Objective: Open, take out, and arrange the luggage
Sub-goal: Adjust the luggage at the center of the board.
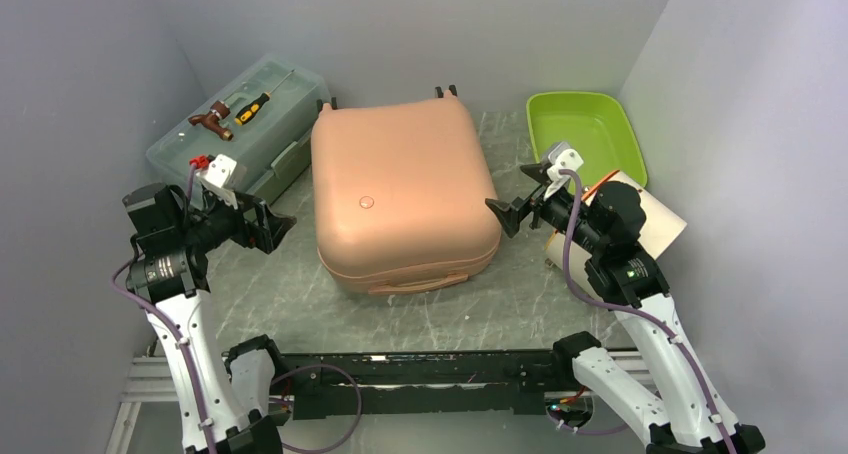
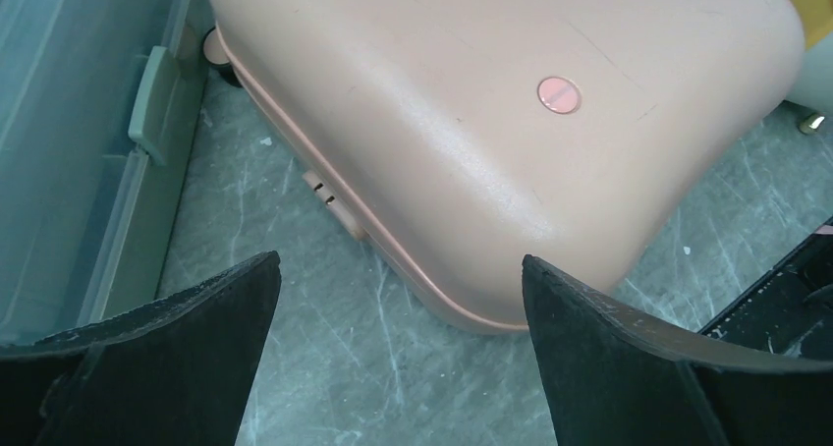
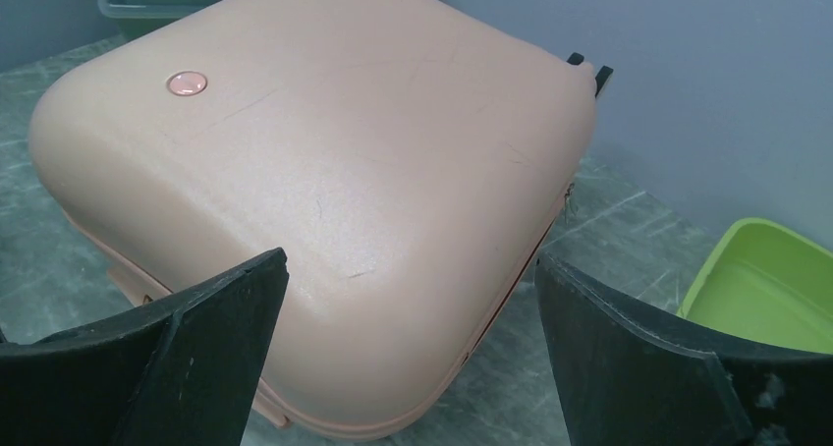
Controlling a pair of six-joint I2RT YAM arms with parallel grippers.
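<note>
Lying flat and closed on the table, the suitcase occupies the centre of the work area. Its handle faces the arm bases and its wheels face the back wall.

Left gripper: positioned off the suitcase's left side, level with the near left corner. Jaws are spread wide and hold nothing. In the left wrist view, the left gripper frames that rounded corner, which lies ahead of the fingertips with bare table between them.

Right gripper: positioned close beside the suitcase's right side, toward the near right corner. Jaws are spread wide and hold nothing. In the right wrist view, the right gripper points at the shell, which fills the space ahead of the fingers. Contact between fingertip and shell cannot be determined.

Surroundings: a toolbox stands just beside the suitcase's far left corner, with a screwdriver on its lid. A green tray sits to the far right, apart from the suitcase.
</note>
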